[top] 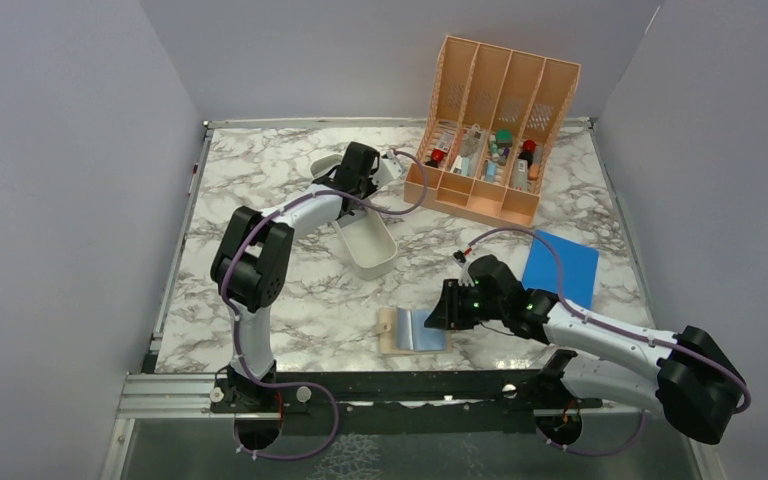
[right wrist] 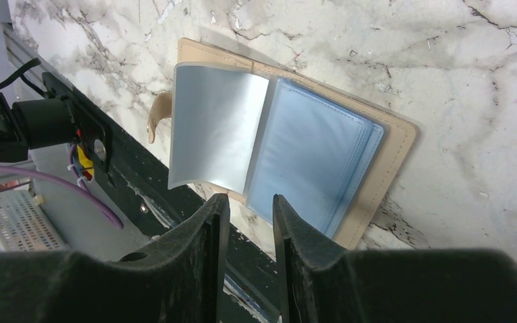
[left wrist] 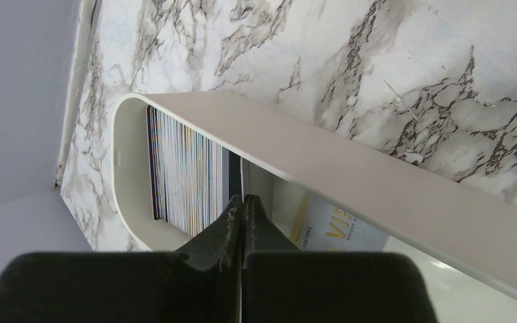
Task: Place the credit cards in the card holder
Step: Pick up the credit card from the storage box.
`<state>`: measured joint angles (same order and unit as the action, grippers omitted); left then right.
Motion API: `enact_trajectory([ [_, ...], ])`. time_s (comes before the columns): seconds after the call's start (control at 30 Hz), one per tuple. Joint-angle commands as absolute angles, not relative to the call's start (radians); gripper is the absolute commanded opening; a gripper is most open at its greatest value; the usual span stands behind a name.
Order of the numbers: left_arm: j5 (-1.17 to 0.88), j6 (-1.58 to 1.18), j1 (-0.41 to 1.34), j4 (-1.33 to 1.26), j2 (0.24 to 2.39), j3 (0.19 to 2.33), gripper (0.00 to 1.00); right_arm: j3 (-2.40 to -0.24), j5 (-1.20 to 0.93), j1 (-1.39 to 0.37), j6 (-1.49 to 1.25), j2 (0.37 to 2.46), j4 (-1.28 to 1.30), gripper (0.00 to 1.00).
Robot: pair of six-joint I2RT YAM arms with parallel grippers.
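The card holder (right wrist: 323,148) lies open and flat on the marble-patterned table (top: 290,300), close to the black rail (top: 410,385) at the near edge. Its outside is tan with a small snap tab (right wrist: 155,118), and inside are glossy blue-grey plastic sleeves. 1 sleeve (right wrist: 215,134) curls up off the stack, and no card shows in it. The right gripper (right wrist: 248,202) hangs over the holder's right side with its 2 dark fingers a little apart and nothing between them. Well apart from the holder, toward the far left, stands the long white tray (left wrist: 350,168), smooth-walled with rounded ends. At one end of it the credit cards (left wrist: 188,171) are packed upright on edge, their thin edges forming a striped block. A pale card with gold lettering (left wrist: 330,229) lies flat on the tray floor. The left gripper (left wrist: 242,202) reaches into the tray with its fingers pressed together on the edge of 1 thin dark card (left wrist: 241,176) beside the block. A peach slotted organizer (top: 505,80) holding small items sits at the far edge, and a flat bright-blue rectangle (top: 560,268) lies to the right. Bare marble separates the tray from the holder.
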<state>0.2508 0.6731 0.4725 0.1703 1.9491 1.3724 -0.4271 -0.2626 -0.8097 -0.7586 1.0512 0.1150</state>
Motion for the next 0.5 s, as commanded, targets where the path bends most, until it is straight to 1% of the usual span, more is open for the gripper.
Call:
enact_trajectory([
  [0.0,0.226,0.669,0.462,0.212,1.940,1.429,0.00,-0.440,-0.246,-0.808,-0.757,1.041,0.123,0.35],
  [0.47,0.184,0.574,0.462,0.359,1.900,1.503,0.00,-0.449,-0.273,-0.808,-0.766,1.042,0.106,0.36],
])
